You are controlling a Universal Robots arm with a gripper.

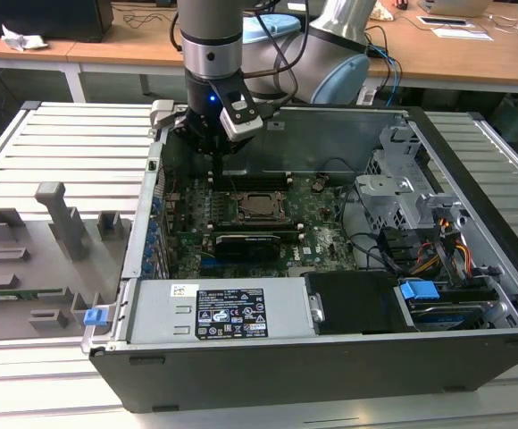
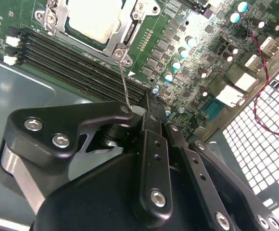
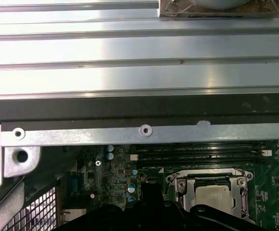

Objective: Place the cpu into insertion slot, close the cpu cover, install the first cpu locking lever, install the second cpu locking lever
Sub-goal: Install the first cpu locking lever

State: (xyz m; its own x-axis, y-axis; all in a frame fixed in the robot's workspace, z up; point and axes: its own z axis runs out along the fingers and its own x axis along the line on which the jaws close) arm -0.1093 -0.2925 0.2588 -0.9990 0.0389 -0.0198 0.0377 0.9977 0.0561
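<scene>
Gripper (image 1: 215, 161) of the arm hangs low inside the open computer case (image 1: 473, 295), over the rear part of the green motherboard (image 1: 321, 223), just behind the socket as the exterior view shows it. In the second wrist view its black fingers (image 2: 151, 144) appear pressed together, holding nothing, with a thin wire locking lever (image 2: 124, 84) that runs from near the fingertips to a corner of the socket frame.

Going from the exterior view's left: a grey slatted worktop (image 1: 71, 134) carries a grey plastic fixture tray (image 1: 36, 259) with upright posts, well apart from the socket. Beside it stands the case, with a labelled power supply (image 1: 223, 308) along its near side. Behind that lies the motherboard with a long black card (image 1: 250, 239) just in front of the socket. The insertion slot (image 1: 261, 206) sits near the board's middle, directly in front of the gripper. The cpu (image 2: 94, 19) lies seated in it, its silver-grey face showing through the window of the cpu cover (image 2: 125, 36), which lies flat over the chip in both wrist views. In the first wrist view the same cpu (image 3: 210, 195) and cover (image 3: 178, 185) lie just beside long narrow memory slots (image 3: 197, 153). Further toward the exterior view's right are a grey metal drive cage (image 1: 402, 188), a bundle of coloured cables (image 1: 451, 255) and a blue clip (image 1: 418, 290).
</scene>
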